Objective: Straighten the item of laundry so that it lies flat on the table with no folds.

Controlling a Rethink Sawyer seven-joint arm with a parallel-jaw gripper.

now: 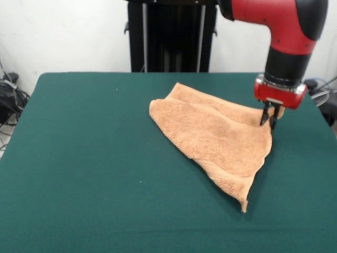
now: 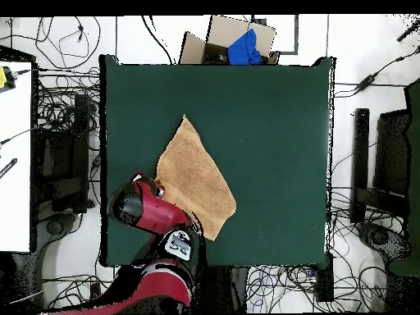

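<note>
Green felt is covering the bench from edge to edge, with a white wall and a black pedestal column behind it in the front view. Coming down at the right of that view, the gripper is sitting with its dark fingers drawn narrow at the towel's right-hand corner, and they appear to be pinching the cloth there, though the exact bite is too small to confirm.

Spreading away from that corner toward the frame's middle, the towel is lying doubled into a rough triangle: one layer is resting over another, a fold line is running along its upper left edge, and a point is trailing toward the lower right. In the overhead view the towel is sitting left of centre, with a strip of felt between it and the bench's left edge.

To do this step well, I judge the gripper should be lifting only the top layer, low, and drawing it across and away from the fold so the cloth opens instead of dragging whole.

Around the bench, cables, a cardboard box holding something blue, and side furniture are crowding the floor, yet nothing is standing on the felt. The nearby bench edge is the main limit.
</note>
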